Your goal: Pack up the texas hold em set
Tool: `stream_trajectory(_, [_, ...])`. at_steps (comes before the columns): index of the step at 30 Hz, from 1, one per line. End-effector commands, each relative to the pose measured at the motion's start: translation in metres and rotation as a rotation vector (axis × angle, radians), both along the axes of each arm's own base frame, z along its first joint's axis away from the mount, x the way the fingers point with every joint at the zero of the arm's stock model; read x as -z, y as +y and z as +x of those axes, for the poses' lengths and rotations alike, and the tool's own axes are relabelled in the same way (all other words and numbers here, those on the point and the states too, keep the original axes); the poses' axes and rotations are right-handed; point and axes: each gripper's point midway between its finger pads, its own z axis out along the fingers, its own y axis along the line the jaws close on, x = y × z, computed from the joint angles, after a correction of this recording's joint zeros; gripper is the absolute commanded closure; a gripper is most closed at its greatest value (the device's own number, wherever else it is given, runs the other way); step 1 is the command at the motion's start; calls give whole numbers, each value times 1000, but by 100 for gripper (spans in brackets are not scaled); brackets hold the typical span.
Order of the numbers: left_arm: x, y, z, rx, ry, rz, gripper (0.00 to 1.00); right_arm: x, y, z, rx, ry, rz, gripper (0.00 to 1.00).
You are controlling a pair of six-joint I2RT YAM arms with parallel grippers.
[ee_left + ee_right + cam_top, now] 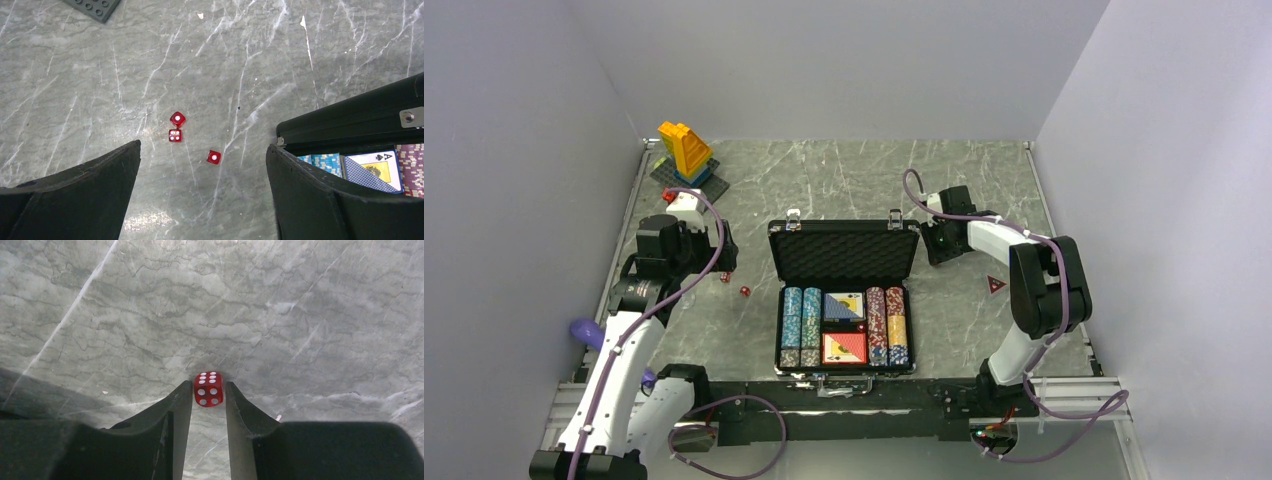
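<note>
The black case lies open mid-table, foam lid up, holding rows of striped chips and two card decks. My right gripper is low over the table just right of the lid. Its fingertips pinch a red die in the right gripper. Left of the case, three red dice lie loose on the table, one nearest the case corner. My left gripper hovers above them, open wide and empty.
A yellow-blue brick tower stands on a dark baseplate at the back left, with a small red piece in front. A red triangular token lies right of the case. A purple object sits at the left edge.
</note>
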Motion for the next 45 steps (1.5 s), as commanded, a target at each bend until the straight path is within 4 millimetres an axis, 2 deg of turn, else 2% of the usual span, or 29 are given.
stream_trajectory(1, [-19, -1, 9, 9, -67, -2, 1, -4, 1, 11, -11, -35, -19, 66])
stream_trajectory(6, [-19, -1, 9, 9, -66, -2, 1, -6, 1, 11, -11, -41, -21, 72])
stream_trajectory(13, [-19, -1, 8, 8, -66, -2, 1, -9, -1, 13, 27, -31, -28, 89])
stream_trajectory(15, [-20, -1, 8, 10, -68, -4, 1, -16, -4, 15, 64, -40, -31, 91])
stream_trajectory(16, [-20, -1, 8, 10, -68, -5, 1, -22, -6, 17, 90, -47, -33, 98])
stream_trajectory(17, [-20, -1, 8, 10, -70, -5, 1, -30, -8, 19, 121, -56, -35, 100])
stream_trajectory(20, [-20, -2, 8, 11, -70, -6, 1, -53, -15, 16, 222, -60, -48, 100])
stream_trajectory(24, [-22, -1, 7, 10, -76, -6, 0, -85, -29, -4, 404, -60, -55, 100])
stream_trajectory(28, [-23, -2, 7, 14, -80, -9, 1, -105, -30, -44, 502, -43, 8, 100])
stream_trajectory(31, [-24, -3, 6, 17, -82, -14, 1, -109, -16, -77, 533, -10, 115, 100])
stream_trajectory(34, [-24, -4, 6, 22, -85, -18, 1, -104, 9, -111, 549, 31, 215, 100])
stream_trajectory(37, [-24, -5, 6, 24, -84, -21, 1, -103, 51, -141, 532, 61, 299, 100])
stream_trajectory(45, [-25, -6, 5, 28, -89, -27, 1, -97, 136, -193, 493, 143, 418, 100])
